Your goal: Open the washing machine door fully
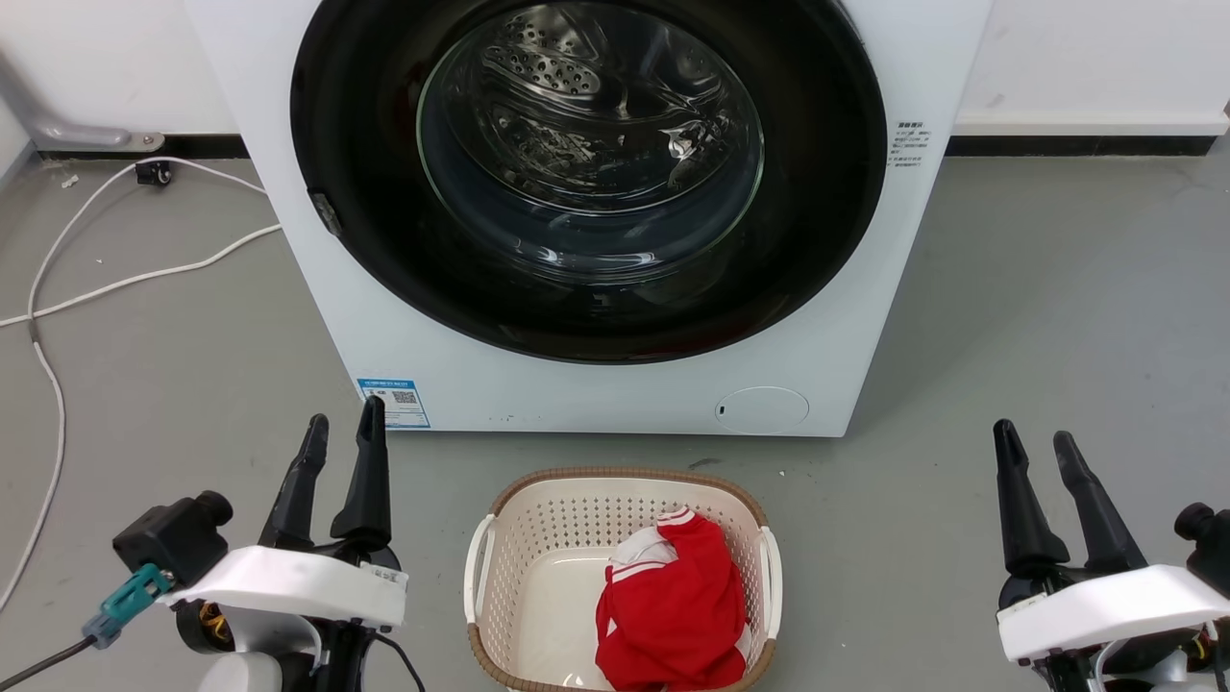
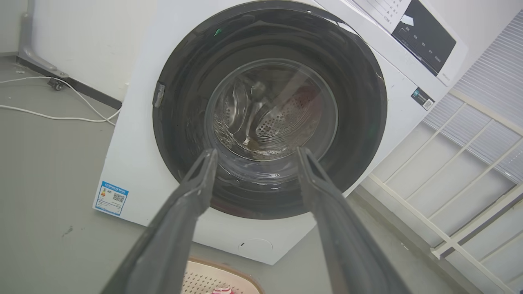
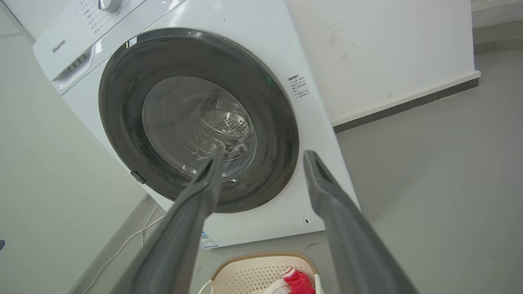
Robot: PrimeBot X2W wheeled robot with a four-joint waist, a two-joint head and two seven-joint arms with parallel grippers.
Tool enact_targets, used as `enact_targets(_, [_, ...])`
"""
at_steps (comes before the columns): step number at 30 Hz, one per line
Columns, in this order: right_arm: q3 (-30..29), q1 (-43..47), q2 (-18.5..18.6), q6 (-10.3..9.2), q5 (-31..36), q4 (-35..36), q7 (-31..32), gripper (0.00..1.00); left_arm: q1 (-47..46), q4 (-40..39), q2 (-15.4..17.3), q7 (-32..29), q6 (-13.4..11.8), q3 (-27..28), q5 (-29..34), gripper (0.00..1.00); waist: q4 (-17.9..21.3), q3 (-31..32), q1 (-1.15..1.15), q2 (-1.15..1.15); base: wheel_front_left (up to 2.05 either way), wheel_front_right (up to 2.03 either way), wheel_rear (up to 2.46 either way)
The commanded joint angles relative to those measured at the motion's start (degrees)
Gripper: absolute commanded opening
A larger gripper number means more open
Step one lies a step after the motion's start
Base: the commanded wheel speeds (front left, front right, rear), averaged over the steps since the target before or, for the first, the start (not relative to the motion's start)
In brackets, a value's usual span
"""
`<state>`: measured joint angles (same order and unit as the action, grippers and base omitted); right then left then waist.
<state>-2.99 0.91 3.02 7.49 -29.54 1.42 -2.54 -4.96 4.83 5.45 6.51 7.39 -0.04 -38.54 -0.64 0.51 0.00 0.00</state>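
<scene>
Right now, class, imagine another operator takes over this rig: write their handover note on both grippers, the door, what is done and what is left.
Grippers: the left gripper is open and empty, low to the left of the basket, apart from the machine. The right gripper is open and empty, low to the basket's right.
Door: the washing machine door is shut, flush in the front of the washing machine. A small grey tab sits on its left edge in the head view.
Done: nothing yet.
Left: reach the door, pull it, swing it fully open.
</scene>
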Motion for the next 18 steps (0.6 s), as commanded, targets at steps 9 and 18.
enact_targets(9, [0.2,0.2,0.0,0.0,7.1,1.4,-0.4,1.0,-1.6,0.7,0.7,1.8,0.0,-1.4,8.0,1.0,0.0,0.0,0.0,0.0,0.0,0.0,0.0])
enact_targets(18, [0.3,0.8,0.0,0.0,11.2,0.9,-0.7,1.0,-1.7,1.6,1.0,3.1,-0.5,-2.1,13.9,1.0,0.0,0.0,0.0,0.0,0.0,0.0,0.0])
